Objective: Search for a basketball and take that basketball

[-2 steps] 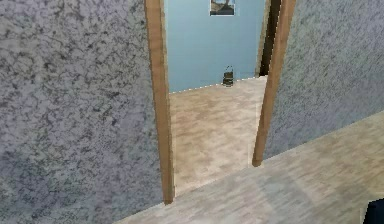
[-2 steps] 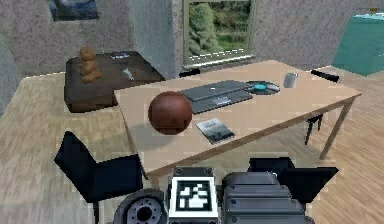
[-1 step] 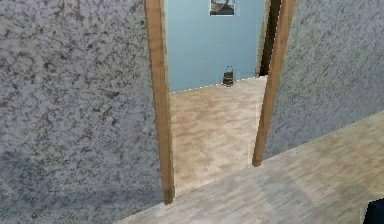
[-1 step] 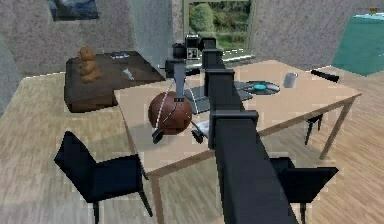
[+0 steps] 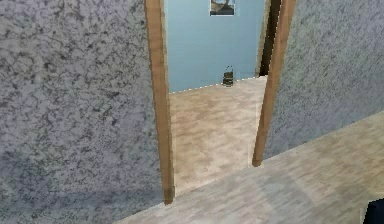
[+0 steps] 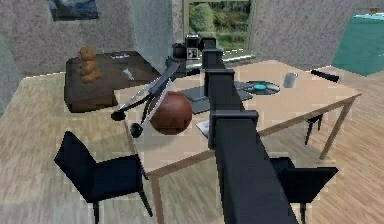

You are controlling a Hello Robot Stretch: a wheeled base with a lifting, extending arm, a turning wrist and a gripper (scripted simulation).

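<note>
Basketball [image 6: 172,113] on the table [image 6: 310,100], gripper [image 6: 131,118] close beside it.

You seem to have the base parked side-on to the table so the arm [image 6: 245,160] can reach out across the top. That would explain why the forward view looks past a wooden door frame [image 5: 158,100] toward a blue wall [image 5: 200,45]. The basketball rests on the tabletop near a corner, at about 3 o'clock from the fingertips in the arm side view. You cannot tell whether they touch. The fingers stand open, and the gripper holds nothing, since the basketball sits on the table right by it. A black chair [image 6: 95,170] stands at 7 o'clock from the basketball.
</note>
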